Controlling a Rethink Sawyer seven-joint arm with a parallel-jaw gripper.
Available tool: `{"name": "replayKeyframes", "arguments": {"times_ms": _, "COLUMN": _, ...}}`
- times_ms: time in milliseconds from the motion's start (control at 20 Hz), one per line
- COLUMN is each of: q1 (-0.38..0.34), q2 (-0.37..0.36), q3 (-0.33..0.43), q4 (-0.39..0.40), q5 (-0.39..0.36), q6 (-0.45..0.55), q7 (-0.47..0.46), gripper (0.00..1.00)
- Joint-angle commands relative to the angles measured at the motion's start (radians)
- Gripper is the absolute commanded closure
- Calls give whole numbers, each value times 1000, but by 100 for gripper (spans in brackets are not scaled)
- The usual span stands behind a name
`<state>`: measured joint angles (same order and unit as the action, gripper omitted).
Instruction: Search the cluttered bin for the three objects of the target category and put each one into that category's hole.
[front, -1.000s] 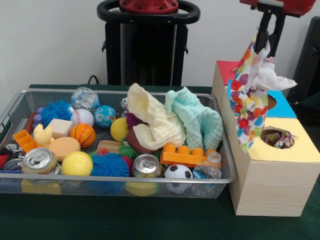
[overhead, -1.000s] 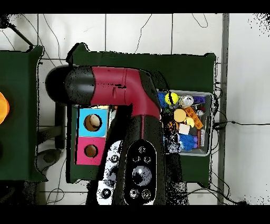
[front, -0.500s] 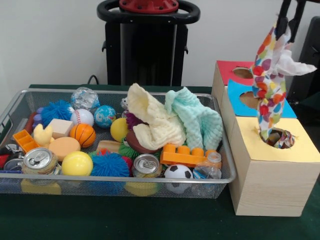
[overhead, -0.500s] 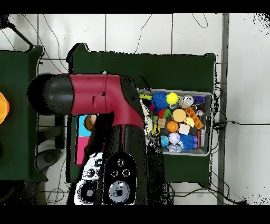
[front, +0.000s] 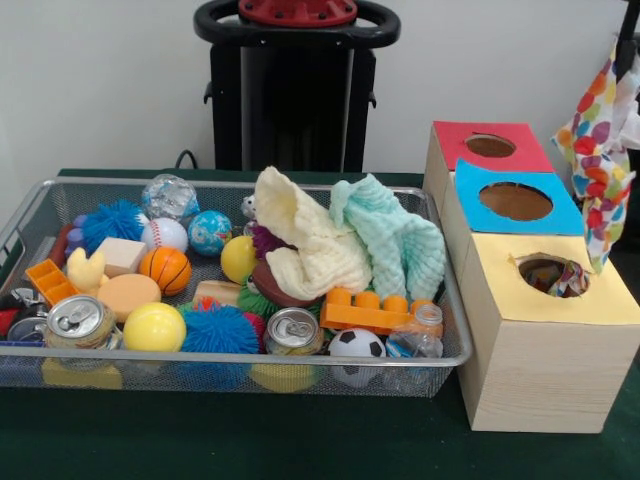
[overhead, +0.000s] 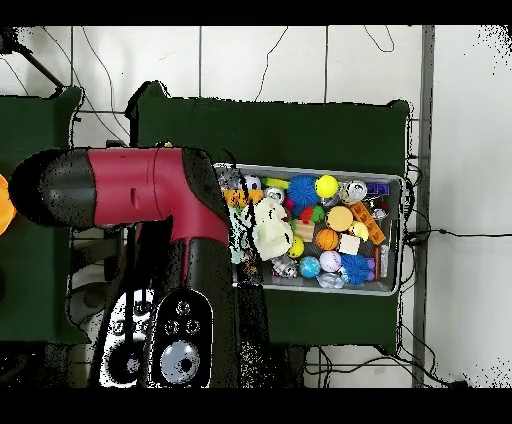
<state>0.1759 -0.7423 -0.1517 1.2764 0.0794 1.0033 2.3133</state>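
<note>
Bin (front: 40, 190) left of box (front: 545, 370)

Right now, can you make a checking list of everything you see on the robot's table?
Surface: dark green table cloth, holding a wire bin and a wooden box.
Job's things: spotted cloth hangs at the right edge, beyond the yellow hole, which already holds some spotted fabric; a cream cloth and a mint cloth lie in the bin; blue hole and red hole look empty.
Clutter: balls, two cans, orange block, small bottle.
Gripper: only a dark sliver at the top right corner; state unclear.
Cables: thin ones on the floor.
Surroundings: white wall, black pedestal.
</note>
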Motion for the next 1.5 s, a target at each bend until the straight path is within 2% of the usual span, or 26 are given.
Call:
{"name": "replayKeyframes", "arguments": {"times_ms": 50, "q1": -43, "q2": 82, "q3": 15, "q4": 94, "q5": 30, "q6": -62, "q7": 204, "gripper": 100}}
{"name": "replayKeyframes", "arguments": {"times_ms": 200, "q1": -51, "q2": 90, "q3": 15, "q4": 104, "q5": 26, "q6": -99, "q7": 182, "gripper": 100}}
{"name": "replayKeyframes", "arguments": {"times_ms": 700, "q1": -77, "q2": 85, "q3": 8, "q4": 125, "q5": 24, "q6": -121, "q7": 161, "gripper": 100}}
{"name": "replayKeyframes", "arguments": {"times_ms": 1100, "q1": -55, "q2": 99, "q3": -9, "q4": 107, "q5": 15, "q6": -101, "q7": 189, "gripper": 100}}
{"name": "replayKeyframes", "arguments": {"times_ms": 1500, "q1": -42, "q2": 105, "q3": -8, "q4": 143, "q5": 28, "q6": -96, "q7": 198, "gripper": 100}}
